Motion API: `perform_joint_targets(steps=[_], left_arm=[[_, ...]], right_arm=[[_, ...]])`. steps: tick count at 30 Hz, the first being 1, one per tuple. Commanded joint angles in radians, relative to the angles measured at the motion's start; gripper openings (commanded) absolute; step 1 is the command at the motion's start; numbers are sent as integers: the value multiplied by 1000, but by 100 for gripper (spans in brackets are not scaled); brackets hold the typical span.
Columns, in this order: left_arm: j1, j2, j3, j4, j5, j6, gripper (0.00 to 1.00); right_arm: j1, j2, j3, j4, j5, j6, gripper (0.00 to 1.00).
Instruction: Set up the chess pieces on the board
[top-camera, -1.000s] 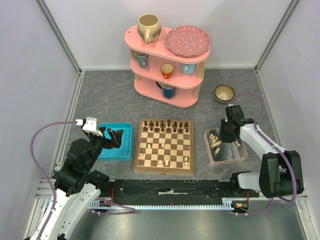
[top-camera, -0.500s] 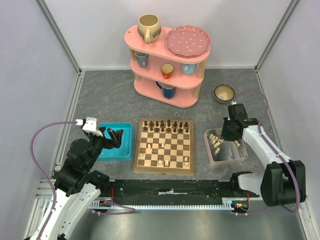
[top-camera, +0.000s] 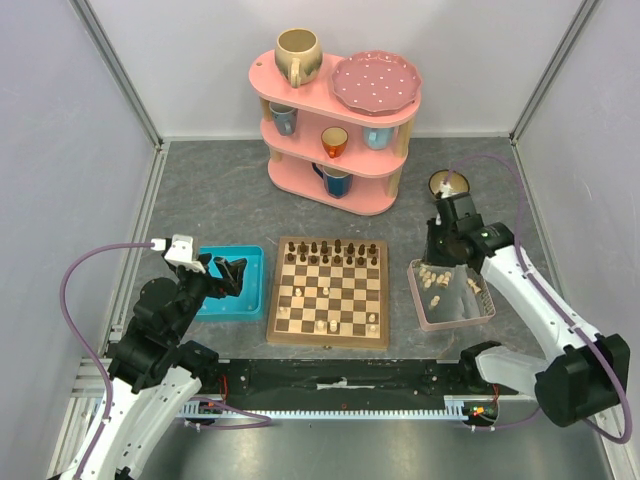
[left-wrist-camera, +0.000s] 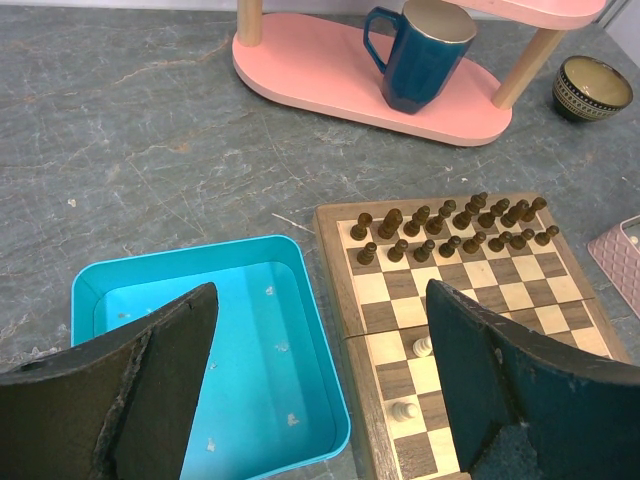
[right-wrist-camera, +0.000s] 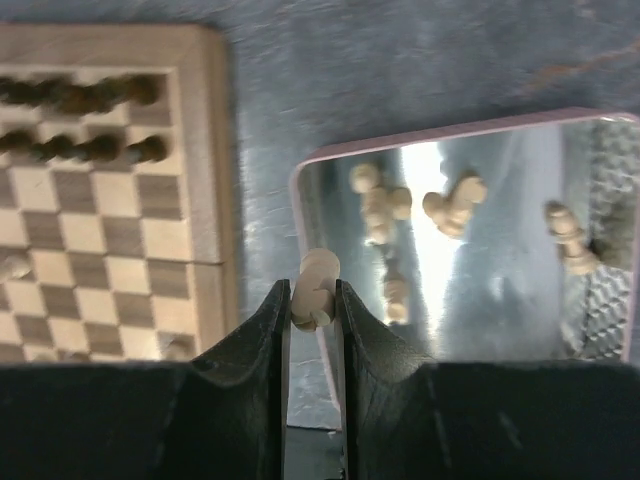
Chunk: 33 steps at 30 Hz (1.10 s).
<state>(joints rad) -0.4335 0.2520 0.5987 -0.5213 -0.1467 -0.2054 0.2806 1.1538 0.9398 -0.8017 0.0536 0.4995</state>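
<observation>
The right wrist view shows the right gripper (right-wrist-camera: 313, 300) with its jaws narrow, clamped on one pale cream wooden chessman (right-wrist-camera: 317, 283). The top view cannot resolve this piece. Ahead and right of the jaws lies the clear pink-rimmed tray (right-wrist-camera: 440, 127), holding loose pale cream chessmen (right-wrist-camera: 385, 205). Its left rim runs directly beneath the held piece. Left of the jaws, across a strip of bare grey table (right-wrist-camera: 262, 120), lies the square wooden checkered chessboard (right-wrist-camera: 110, 225). The left gripper (left-wrist-camera: 320, 300) is spread wide above the turquoise plastic tray (left-wrist-camera: 180, 262), with the board's near edge between its jaws.
</observation>
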Motion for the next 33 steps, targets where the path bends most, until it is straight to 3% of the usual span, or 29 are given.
perform_joint_targets(steps=[1, 8, 16, 22, 33], left_arm=[[2, -10, 0, 40, 6, -3, 90], [2, -5, -2, 41, 7, -3, 90], [1, -7, 0, 40, 7, -3, 90], [2, -8, -2, 40, 6, -3, 90], [2, -8, -2, 40, 6, -3, 90]], right_arm=[[164, -3, 91, -57, 9, 80, 17], [416, -5, 100, -83, 38, 217, 17], [705, 110, 122, -47, 124, 335, 17], [798, 216, 145, -28, 149, 346, 16], [841, 271, 97, 38, 120, 353, 17]])
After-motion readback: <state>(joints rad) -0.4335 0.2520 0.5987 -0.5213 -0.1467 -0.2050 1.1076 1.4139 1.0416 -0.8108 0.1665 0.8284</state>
